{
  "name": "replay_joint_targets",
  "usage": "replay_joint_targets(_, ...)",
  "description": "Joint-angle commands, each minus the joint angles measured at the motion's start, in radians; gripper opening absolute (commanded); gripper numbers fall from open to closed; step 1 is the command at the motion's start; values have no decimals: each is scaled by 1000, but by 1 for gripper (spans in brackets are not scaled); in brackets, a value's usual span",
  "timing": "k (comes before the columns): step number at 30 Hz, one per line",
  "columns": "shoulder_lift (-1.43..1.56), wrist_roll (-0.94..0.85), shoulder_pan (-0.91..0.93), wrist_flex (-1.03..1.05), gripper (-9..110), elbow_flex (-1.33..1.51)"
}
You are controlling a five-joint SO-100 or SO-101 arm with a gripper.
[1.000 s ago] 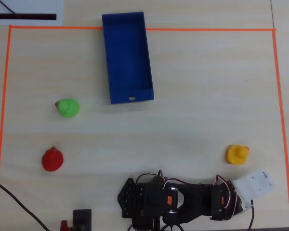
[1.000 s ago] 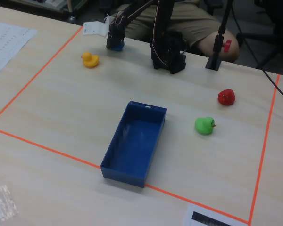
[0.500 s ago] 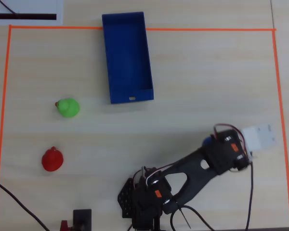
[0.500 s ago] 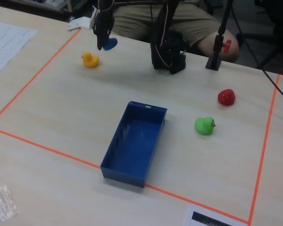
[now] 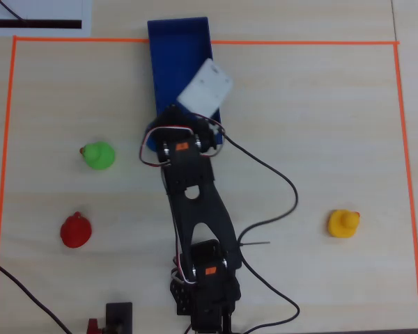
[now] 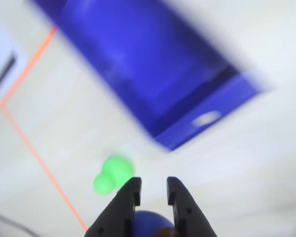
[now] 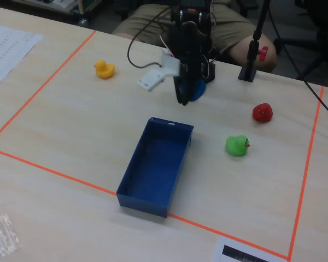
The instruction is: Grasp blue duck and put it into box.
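Note:
My gripper (image 6: 153, 190) is shut on the blue duck (image 6: 148, 222), which sits deep between the black fingers (image 6: 130, 197). In the fixed view the gripper (image 7: 185, 97) holds the blue duck (image 7: 197, 90) in the air just beyond the notched short end of the dark blue box (image 7: 144, 201). The wrist view is blurred; the box (image 6: 153, 64) lies ahead and above the jaws. In the overhead view the arm hides the gripper over the near end of the box (image 5: 177, 56), and a bit of the blue duck (image 5: 150, 136) shows at its left.
A green duck (image 7: 236, 146) (image 5: 97, 155) (image 6: 113, 174) lies near the box. A red duck (image 7: 262, 112) (image 5: 76, 230) and a yellow duck (image 7: 104, 69) (image 5: 343, 223) lie farther off. Orange tape (image 5: 195, 41) frames the work area. A black stand (image 7: 247, 71) is beside the arm's base.

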Motion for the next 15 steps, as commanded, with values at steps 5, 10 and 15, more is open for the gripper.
replay_joint_targets(5, -227, -54, -12, -221, 0, -160)
replay_joint_targets(10, -341, -132, 55, -367, 1, -183)
replay_joint_targets(15, -405, -166, 115, -489, 12, -184)
